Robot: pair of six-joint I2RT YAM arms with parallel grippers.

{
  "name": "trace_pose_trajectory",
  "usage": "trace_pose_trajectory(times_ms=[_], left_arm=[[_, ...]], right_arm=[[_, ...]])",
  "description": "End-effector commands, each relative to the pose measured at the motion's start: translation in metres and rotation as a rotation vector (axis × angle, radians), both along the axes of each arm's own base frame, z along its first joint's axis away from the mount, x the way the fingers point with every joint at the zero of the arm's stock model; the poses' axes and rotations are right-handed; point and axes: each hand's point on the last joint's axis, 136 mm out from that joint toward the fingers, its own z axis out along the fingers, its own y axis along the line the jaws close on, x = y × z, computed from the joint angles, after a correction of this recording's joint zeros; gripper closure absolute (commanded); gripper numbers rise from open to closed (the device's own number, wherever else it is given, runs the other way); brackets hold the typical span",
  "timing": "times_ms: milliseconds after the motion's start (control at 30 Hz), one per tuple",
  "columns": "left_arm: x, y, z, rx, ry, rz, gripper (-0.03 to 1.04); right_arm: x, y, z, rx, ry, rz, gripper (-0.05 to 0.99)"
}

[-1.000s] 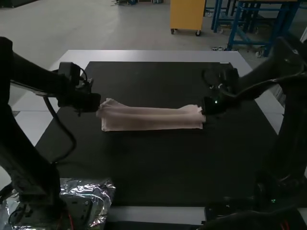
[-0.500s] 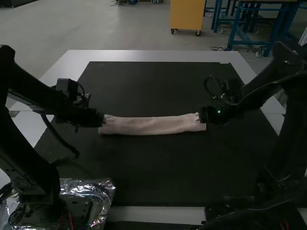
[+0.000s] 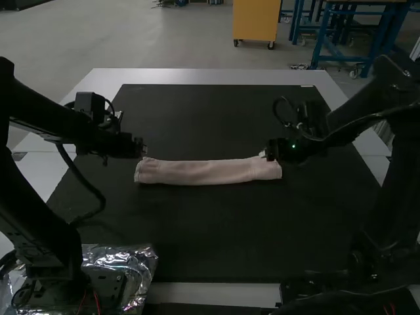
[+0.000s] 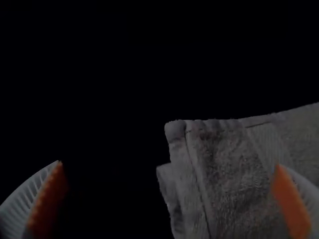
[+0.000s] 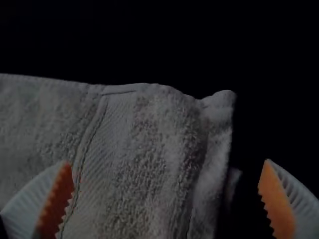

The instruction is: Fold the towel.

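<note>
A: Surfaces?
B: Pale tbl (image 3: 210, 77), edges showing round dark mat (image 3: 210, 236). Mat runs well past towel (image 3: 210, 172) on all sides, most room on near side.
A: Towel?
B: Folded to narrow strip, crosswise, approx mid-mat.
A: Grippers?
B: L gripper (image 3: 144, 149) at L end, R gripper (image 3: 266, 155) at R end. Fingers wide on both; contact w/ towel, can't tell.

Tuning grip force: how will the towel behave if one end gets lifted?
The towel will probably sag, since its looped pile looks like soft terry. Its layers may slip apart, as edges sit loosely offset at the end. It seems unlikely to roll, lying as a flattish strip.
</note>
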Motion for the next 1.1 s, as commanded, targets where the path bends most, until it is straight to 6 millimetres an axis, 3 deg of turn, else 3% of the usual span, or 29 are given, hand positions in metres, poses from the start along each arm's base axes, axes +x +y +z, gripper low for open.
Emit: trace_pose_trajectory(times_ms=[0, 300, 333, 367, 433, 467, 600, 767, 867, 967, 1067], left_arm=[[0.007, 0.005, 0.018, 0.003, -0.047, 0.016, 0.05], [0.007, 0.005, 0.021, 0.004, -0.056, 0.016, 0.05], [0.007, 0.005, 0.021, 0.004, -0.056, 0.016, 0.05], [0.007, 0.005, 0.021, 0.004, -0.057, 0.016, 0.05], [0.007, 0.005, 0.021, 0.004, -0.057, 0.016, 0.05], [0.007, 0.005, 0.021, 0.004, -0.059, 0.016, 0.05], [0.008, 0.005, 0.022, 0.004, -0.062, 0.016, 0.05], [0.01, 0.008, 0.025, 0.004, -0.071, 0.023, 0.05], [0.012, 0.008, 0.027, 0.003, -0.078, 0.024, 0.05], [0.014, 0.008, 0.03, 0.007, -0.087, 0.027, 0.05], [0.016, 0.009, 0.032, 0.014, -0.096, 0.03, 0.05]], right_arm=[[-0.001, 0.002, -0.011, -0.02, 0.013, 0.001, 0.08], [-0.003, 0.005, -0.033, -0.04, 0.041, 0.008, 0.08], [-0.005, 0.006, -0.037, -0.043, 0.051, 0.012, 0.15], [-0.008, 0.008, -0.041, -0.038, 0.066, 0.018, 0.32], [-0.019, 0.017, -0.044, 0.024, 0.101, 0.061, 0.83], [-0.021, 0.017, -0.046, 0.024, 0.108, 0.064, 0.96], [-0.026, 0.008, -0.035, 0.024, 0.098, 0.044, 0.96], [-0.007, -0.04, 0.01, 0.04, -0.019, -0.072, 0.96], [0.0, -0.059, 0.035, 0.052, -0.054, -0.118, 0.96], [-0.001, -0.054, 0.051, 0.073, -0.06, -0.108, 0.96], [-0.002, -0.036, 0.058, 0.114, -0.045, -0.097, 0.96]])
